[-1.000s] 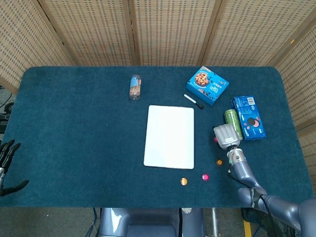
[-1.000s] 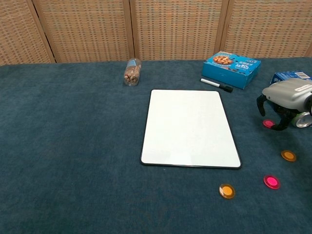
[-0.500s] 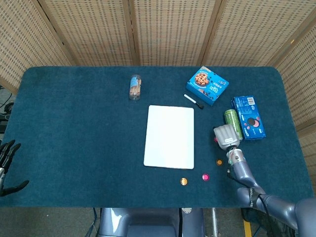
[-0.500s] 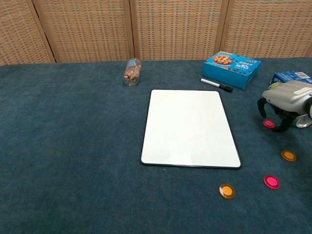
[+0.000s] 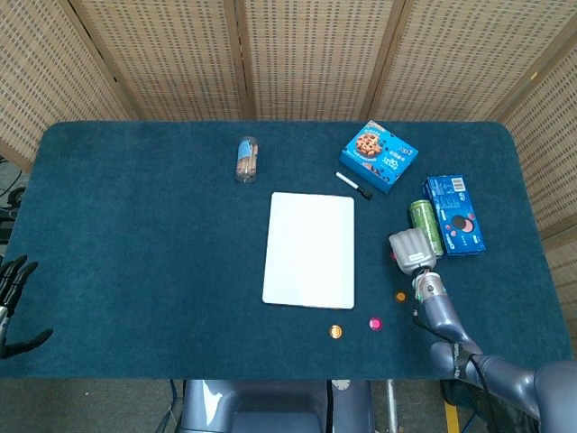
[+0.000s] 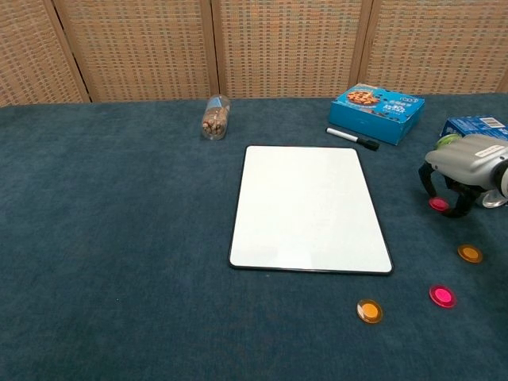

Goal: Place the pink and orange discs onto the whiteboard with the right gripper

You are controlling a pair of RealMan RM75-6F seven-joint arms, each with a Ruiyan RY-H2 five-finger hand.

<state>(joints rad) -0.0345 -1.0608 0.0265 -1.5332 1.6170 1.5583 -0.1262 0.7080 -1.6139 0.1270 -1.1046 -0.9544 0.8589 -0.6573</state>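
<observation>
R hand (image 6: 460, 168) fingers curled down around pink disc (image 6: 438, 204), grip unclear. Whiteboard (image 6: 308, 208) bare, mid tabletop (image 6: 119, 238). Green can (image 5: 425, 225), blue box (image 5: 453, 214) just behind hand. L hand (image 5: 13, 302) open, left edge.

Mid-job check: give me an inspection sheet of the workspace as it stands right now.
Surface: blue cloth table.
Job's things: whiteboard bare; four discs on the cloth, pink disc under the right hand, orange disc, second pink disc, second orange disc.
Clutter: cookie box, marker, jar, green can, blue box.
Hands: right hand arched over the pink disc; left hand idle.
Cables: some on the right arm and on the floor by the table.
Surroundings: wicker screens.
</observation>
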